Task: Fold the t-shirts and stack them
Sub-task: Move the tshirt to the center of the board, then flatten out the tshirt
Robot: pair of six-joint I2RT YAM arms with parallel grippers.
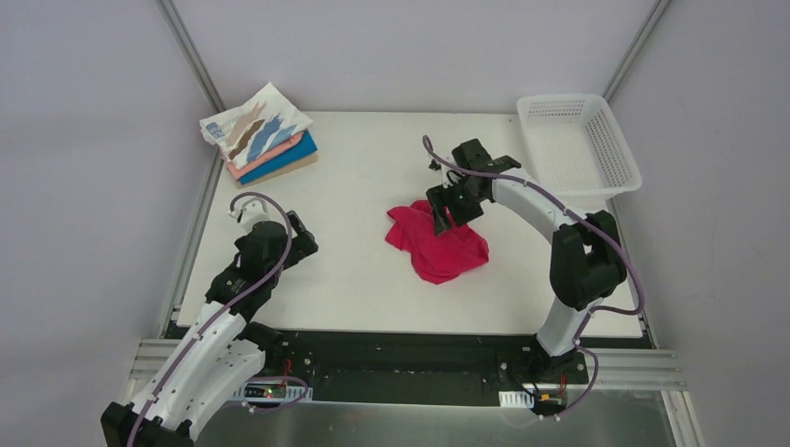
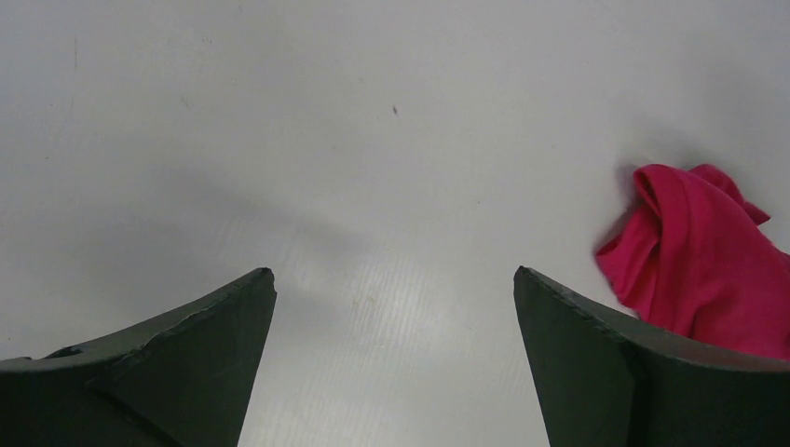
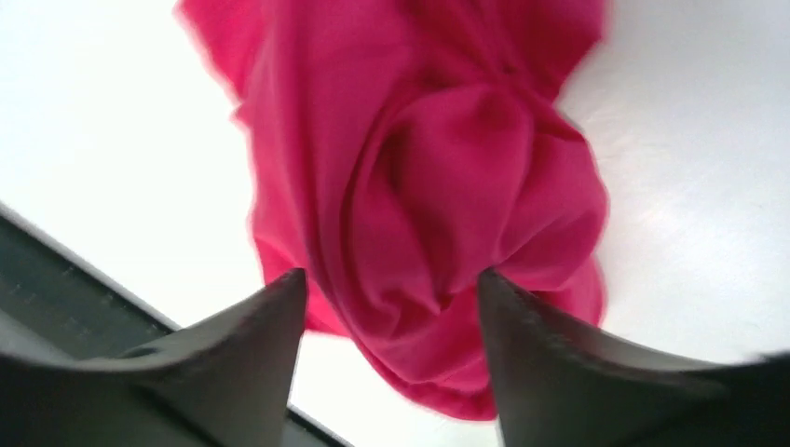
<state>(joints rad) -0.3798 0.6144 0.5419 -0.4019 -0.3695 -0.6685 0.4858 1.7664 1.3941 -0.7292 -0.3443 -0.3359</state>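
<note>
A crumpled crimson-pink t-shirt [image 1: 438, 244] lies at mid-table. It also shows in the right wrist view [image 3: 438, 186] and at the right edge of the left wrist view [image 2: 699, 261]. My right gripper [image 1: 443, 210] [image 3: 391, 279] hangs over the shirt's far edge, jaws open, with bunched cloth showing between the fingertips. My left gripper [image 1: 300, 240] [image 2: 393, 272] is open and empty, low over bare table left of the shirt. A stack of folded t-shirts sits at the far left corner: the white streaked one [image 1: 253, 128] on top, then salmon [image 1: 272, 153], blue [image 1: 287, 160] and tan [image 1: 296, 169].
A white plastic mesh basket [image 1: 626, 149] stands at the table's far right corner. The white table [image 1: 373, 168] ends in a dark front rail [image 1: 401, 349] by the arm bases. Grey walls close in the sides.
</note>
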